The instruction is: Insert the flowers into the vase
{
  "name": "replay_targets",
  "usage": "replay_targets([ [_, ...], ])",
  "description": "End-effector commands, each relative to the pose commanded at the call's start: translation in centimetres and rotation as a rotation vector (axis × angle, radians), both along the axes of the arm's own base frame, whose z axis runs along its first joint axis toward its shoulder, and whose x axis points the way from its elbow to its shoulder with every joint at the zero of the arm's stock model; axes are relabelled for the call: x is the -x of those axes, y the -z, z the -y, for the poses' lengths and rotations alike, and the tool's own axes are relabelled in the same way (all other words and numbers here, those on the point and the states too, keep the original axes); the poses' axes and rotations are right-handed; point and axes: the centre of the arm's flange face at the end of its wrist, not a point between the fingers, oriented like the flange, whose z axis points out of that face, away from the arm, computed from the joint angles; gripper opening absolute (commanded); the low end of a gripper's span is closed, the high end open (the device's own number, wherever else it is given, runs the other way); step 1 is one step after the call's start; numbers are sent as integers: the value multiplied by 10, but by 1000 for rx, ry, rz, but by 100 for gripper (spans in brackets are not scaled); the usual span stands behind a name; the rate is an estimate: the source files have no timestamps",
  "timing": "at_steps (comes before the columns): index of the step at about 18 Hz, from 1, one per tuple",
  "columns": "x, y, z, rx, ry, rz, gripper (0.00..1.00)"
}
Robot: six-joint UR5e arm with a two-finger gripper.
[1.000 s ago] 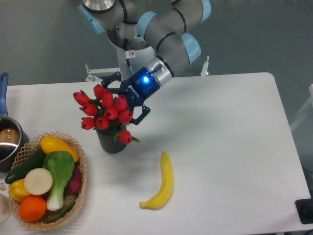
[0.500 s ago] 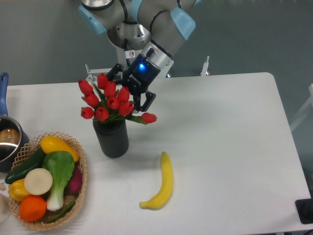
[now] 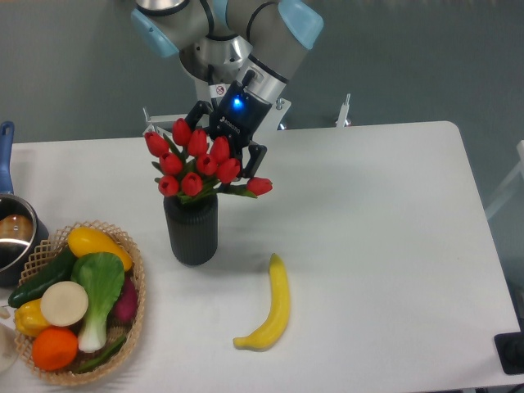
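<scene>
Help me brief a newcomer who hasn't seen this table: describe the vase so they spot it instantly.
Start at the wicker basket of vegetables on the white table's left edge; the vase stands just to its right. It is a dark, ribbed, upright cylinder with red tulips rising from its mouth, unlike the yellow banana lying flat nearby.

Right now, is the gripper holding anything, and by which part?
It cannot be told for certain. The gripper sits right behind the tulip bunch, whose buds hide the fingertips; the stems already enter the vase.
</scene>
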Motion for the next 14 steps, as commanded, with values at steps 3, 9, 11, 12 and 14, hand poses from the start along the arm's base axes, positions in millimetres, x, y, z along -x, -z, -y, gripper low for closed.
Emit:
replay_targets([
  [3,2,-11,-8,-32,15,1,100],
  [9,5,-30,-22,-41,-10,38,100],
  [11,3,-30,-21,-31,-10,31,100],
  [12,2,-26,-19,-23,-9,29,100],
  [14,5,-19,-15,37,-20,-7,100],
])
